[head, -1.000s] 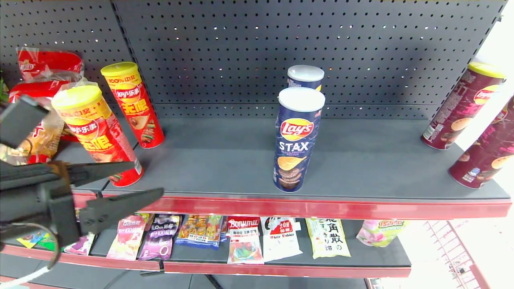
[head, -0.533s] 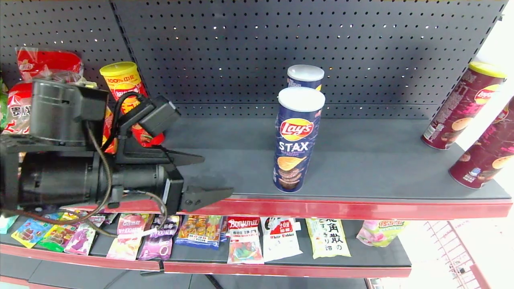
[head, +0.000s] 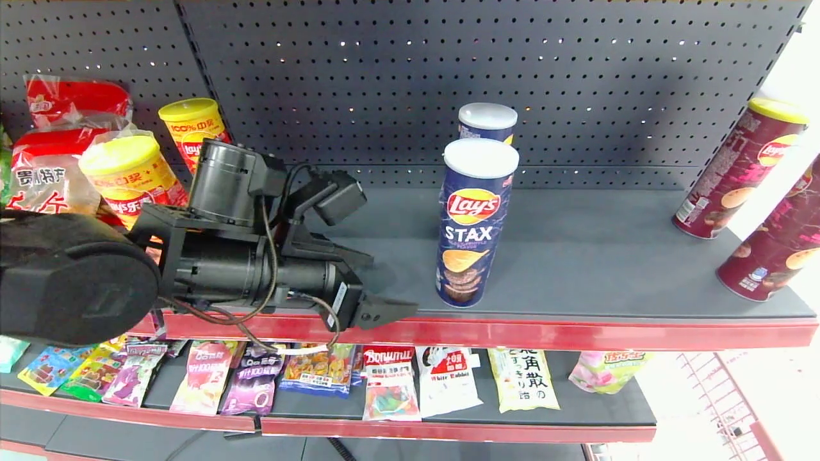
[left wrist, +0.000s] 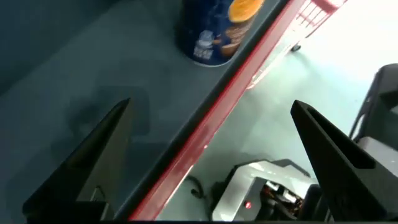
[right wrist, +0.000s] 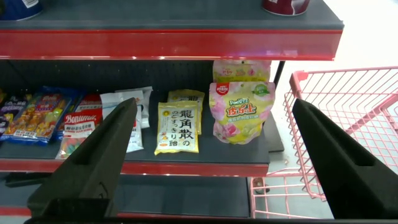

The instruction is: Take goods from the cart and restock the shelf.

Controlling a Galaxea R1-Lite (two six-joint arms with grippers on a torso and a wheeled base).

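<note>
- My left gripper point(head: 391, 286) hangs open and empty at the front of the upper shelf point(head: 608, 256). One finger is over the dark shelf board and the other is level with the red front lip.
- The front blue can point(head: 475, 221) stands upright near the shelf's front edge, just to the right of my left gripper and apart from it.
- The rear blue can point(head: 487, 121) stands directly behind the front one, close to the pegboard back point(head: 416, 77).
- Two red cans with yellow lids point(head: 130, 174) stand at the left of the upper shelf. My left arm partly hides them.
- Red snack bags point(head: 67, 105) sit behind those cans at the far left.
- Two maroon cans point(head: 737, 169) stand at the right end of the upper shelf, one nearer the front than the other.
- My right gripper point(right wrist: 214, 104) is also open and holds nothing. It sits lower than the upper shelf's red lip and faces the lower shelf point(right wrist: 186, 167).
- The lower shelf carries a row of flat snack packets.
- A yellow packet point(right wrist: 180, 127) lies just beside a pink-and-green bag point(right wrist: 242, 102), which is nearest the shelf's right end.
- The cart point(right wrist: 339, 130), made of pink-red wire, stands low just beside the right end of the shelving. I cannot tell what goods it holds.
</note>
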